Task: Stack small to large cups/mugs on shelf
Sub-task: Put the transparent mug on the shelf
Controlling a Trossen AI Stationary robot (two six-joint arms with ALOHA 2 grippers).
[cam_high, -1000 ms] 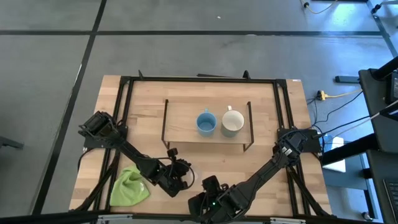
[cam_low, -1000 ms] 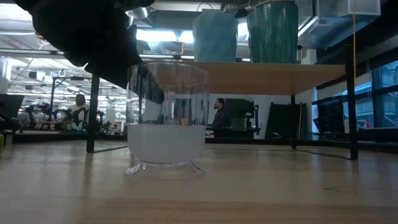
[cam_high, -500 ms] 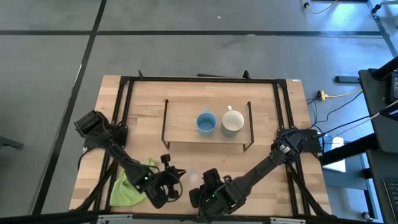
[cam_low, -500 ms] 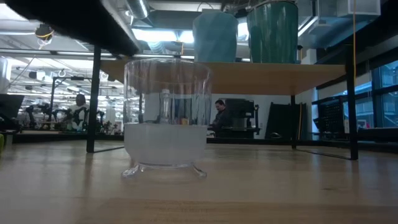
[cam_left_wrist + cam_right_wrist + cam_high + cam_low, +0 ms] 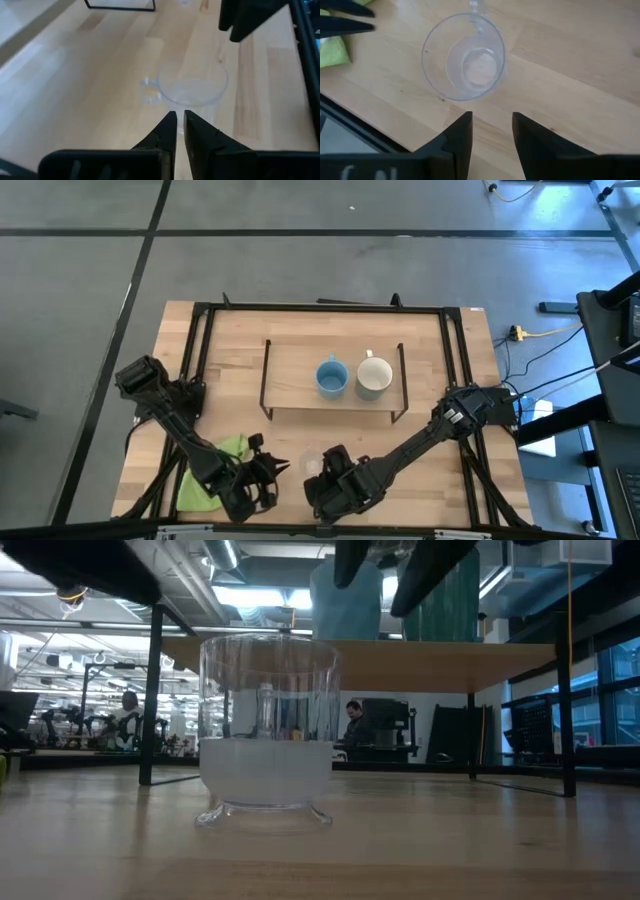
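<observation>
Wood table (image 5: 230,370), front edge: the glass cup (image 5: 464,56) stands free, upright. Left gripper (image 5: 180,122) has backed off toward the green cloth (image 5: 205,478), fingers nearly together. Right gripper (image 5: 491,125) has moved in above it, fingers parted. Looks like a handover; both mugs sit on the shelf (image 5: 292,380).

No text, label, brand, number or sign can be read in any of the views.
</observation>
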